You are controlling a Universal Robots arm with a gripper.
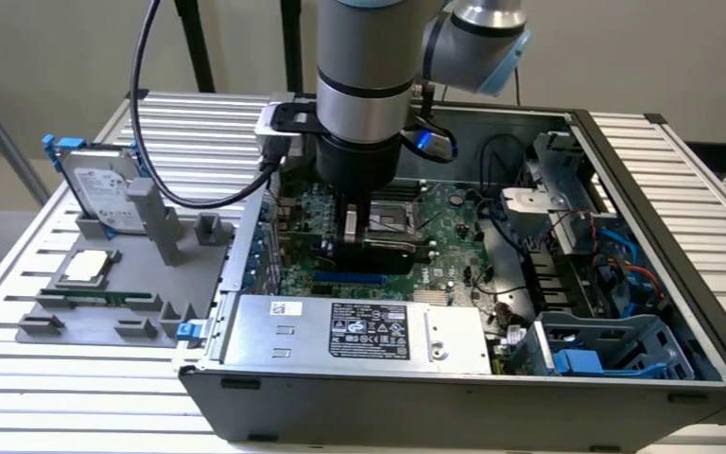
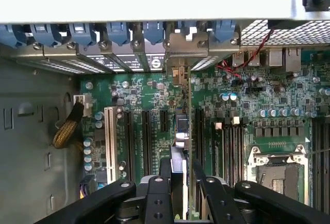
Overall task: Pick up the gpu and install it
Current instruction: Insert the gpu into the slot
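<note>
- Bench (image 1: 665, 142): the open case (image 1: 464, 407) lies on it, and the arm (image 1: 363, 66) reaches straight down inside.
- Motherboard (image 2: 134, 87): it lies flat on the case floor, with the black expansion slots (image 2: 146, 141) running parallel toward the rear wall.
- gpu (image 2: 180, 136): the jaws are clamped on it. From the wrist it is seen edge-on, upright over the board and just beside the black slots. In the exterior view it is the dark block (image 1: 382, 253) low over the board.
- Seating: the card hides its own lower edge, so I cannot tell whether the connector touches its slot.
- Judgement: I want the card plumb and parallel to the neighbouring slots. I would press straight down with even force and no rocking, and stop if one end sinks first.
- Bracket (image 2: 178, 74): it sits close to the rear wall, beneath the row of blue latches (image 2: 154, 30). I judge its tip must drop cleanly beside the blanking plates (image 2: 103, 61) and not ride up on them.
- Red wires (image 2: 242, 61): they are near the bracket but apart from it, and are a minor snag risk worth watching.
</note>
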